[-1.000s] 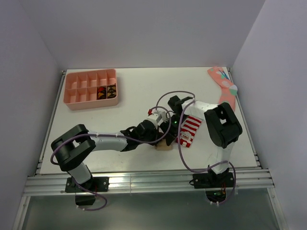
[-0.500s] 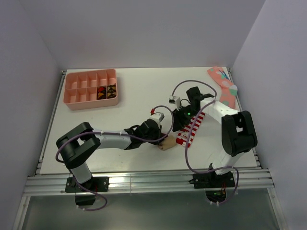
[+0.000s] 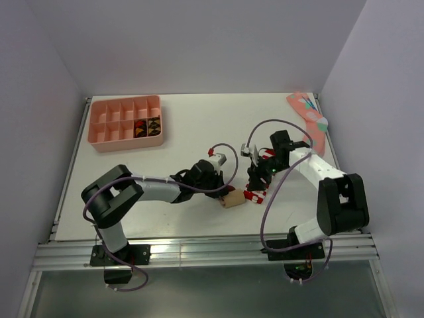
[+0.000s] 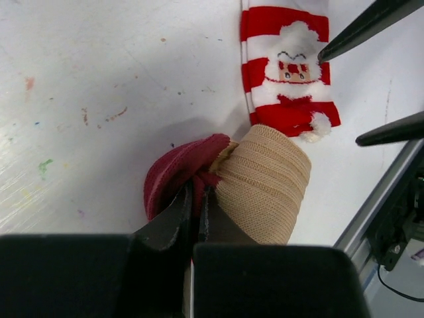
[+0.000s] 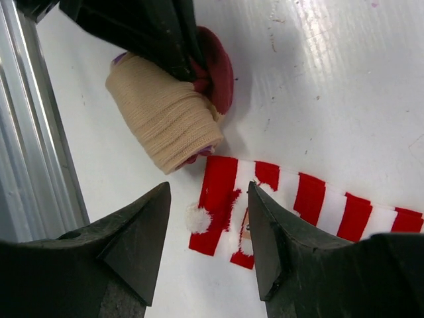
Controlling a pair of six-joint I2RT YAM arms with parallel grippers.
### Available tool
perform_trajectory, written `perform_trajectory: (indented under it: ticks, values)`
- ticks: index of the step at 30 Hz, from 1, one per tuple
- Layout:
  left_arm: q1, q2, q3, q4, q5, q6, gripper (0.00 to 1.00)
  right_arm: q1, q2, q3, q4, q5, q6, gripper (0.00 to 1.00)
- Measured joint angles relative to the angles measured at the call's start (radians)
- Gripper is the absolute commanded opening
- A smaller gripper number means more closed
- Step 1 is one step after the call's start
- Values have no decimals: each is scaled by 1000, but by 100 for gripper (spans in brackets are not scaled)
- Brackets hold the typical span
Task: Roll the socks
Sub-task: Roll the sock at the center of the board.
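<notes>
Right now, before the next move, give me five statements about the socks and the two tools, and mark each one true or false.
1. The tan sock is rolled into a bundle. True.
2. The left tool is open and clear of the tan sock. False: it is shut on the dark red end of that sock.
3. The striped sock lies unrolled beside the tan one. True.
4. The right tool is shut on the striped sock. False: it is open, with its fingers spread over the end of that sock.
5. The pink sock lies in the tray. False: it lies on the table at the far right corner, and the tray is at the far left.
</notes>
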Motion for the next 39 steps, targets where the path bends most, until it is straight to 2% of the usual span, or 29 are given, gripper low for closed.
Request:
perform_trajectory:
  ticks: [6, 13, 16, 39]
  values:
    - [16, 38, 19, 33, 89, 8, 0, 27, -109, -83, 16, 23, -84, 61]
    - [48, 81, 43, 51, 200, 9, 0, 149, -275, -228, 116, 96, -97, 64]
    - [56, 96, 55, 54, 237, 12, 0, 191, -312, -265, 161, 126, -97, 68]
    - [109, 160, 99, 55, 414, 23, 0, 358, -324, -356, 318, 254, -85, 69]
